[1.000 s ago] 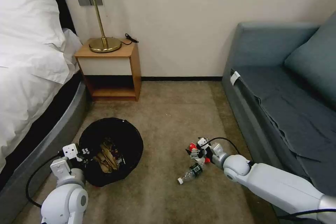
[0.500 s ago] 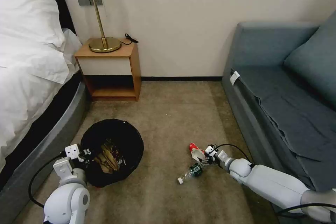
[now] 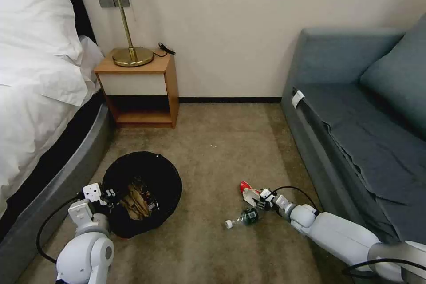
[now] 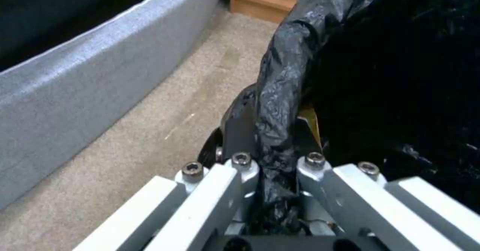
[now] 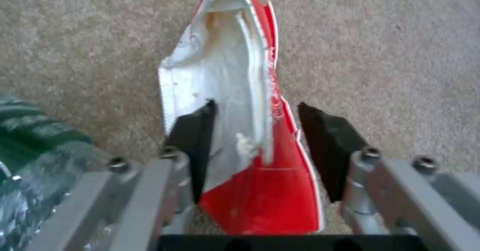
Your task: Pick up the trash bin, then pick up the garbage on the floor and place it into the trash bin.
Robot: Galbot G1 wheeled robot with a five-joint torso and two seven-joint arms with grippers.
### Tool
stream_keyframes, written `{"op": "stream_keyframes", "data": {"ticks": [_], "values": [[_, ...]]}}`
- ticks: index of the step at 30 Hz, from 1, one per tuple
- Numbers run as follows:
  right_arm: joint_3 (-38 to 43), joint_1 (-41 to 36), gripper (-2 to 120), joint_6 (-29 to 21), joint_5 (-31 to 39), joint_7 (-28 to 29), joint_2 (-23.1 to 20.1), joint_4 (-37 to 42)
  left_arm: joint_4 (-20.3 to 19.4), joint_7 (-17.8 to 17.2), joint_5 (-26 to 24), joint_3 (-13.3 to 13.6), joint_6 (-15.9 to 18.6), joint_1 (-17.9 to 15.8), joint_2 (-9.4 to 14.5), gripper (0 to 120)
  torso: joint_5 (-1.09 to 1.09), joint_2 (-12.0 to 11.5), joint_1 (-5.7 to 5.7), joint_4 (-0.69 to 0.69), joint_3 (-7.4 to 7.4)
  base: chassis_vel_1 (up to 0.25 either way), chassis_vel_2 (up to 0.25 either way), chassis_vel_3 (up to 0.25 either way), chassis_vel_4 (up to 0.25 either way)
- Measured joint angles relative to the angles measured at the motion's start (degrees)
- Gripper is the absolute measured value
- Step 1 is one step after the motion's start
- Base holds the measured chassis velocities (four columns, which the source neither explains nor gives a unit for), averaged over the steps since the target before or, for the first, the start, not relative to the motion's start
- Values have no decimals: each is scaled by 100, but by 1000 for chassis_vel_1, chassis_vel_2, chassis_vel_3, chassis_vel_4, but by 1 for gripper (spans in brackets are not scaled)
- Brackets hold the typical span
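**Red-and-white wrapper: jaws astride, not yet closed**

Red-and-white wrapper (image 5: pixel 250 138) lies on the carpet (image 3: pixel 213 142) beside the bottle (image 3: pixel 243 218). Right gripper (image 5: pixel 255 146) straddles it, jaws parted. Left gripper (image 4: pixel 272 149) clenched on the trash bin (image 3: pixel 142 191) liner rim. Risk: thin, flat wrapper may slip out on closing; gripper could nudge the bottle rolling.

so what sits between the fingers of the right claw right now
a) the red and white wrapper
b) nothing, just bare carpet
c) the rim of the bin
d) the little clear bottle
a: in the right wrist view the red and white wrapper lies between the spread fingers of the right claw, with the bottle off to one side on the carpet.
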Motion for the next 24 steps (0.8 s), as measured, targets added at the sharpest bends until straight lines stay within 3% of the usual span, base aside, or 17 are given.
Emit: {"op": "stream_keyframes", "data": {"ticks": [3, 12, 19, 24], "values": [[24, -28, 28, 18, -1, 9, -20, 57, 10, 0, 2, 7, -1, -13, 1, 3, 0, 0, 0, 0, 0, 0, 0, 0, 0], [45, -52, 0, 60, -1, 27, -43, 146, 20, 0, 4, 17, -1, -26, 3, 3, 1, 1, 0, 0, 0, 0, 0, 0, 0], [82, -80, 0, 95, 5, 46, -76, 246, 34, 0, 15, 24, -1, -27, -8, 3, 1, 0, 0, 0, 0, 0, 0, 0, 0], [519, -83, 0, 62, 33, 218, -220, 731, 39, 0, 26, 26, 2, -31, -5, 3, 1, 1, 0, -1, 0, 0, 0, 0, 0]]}}
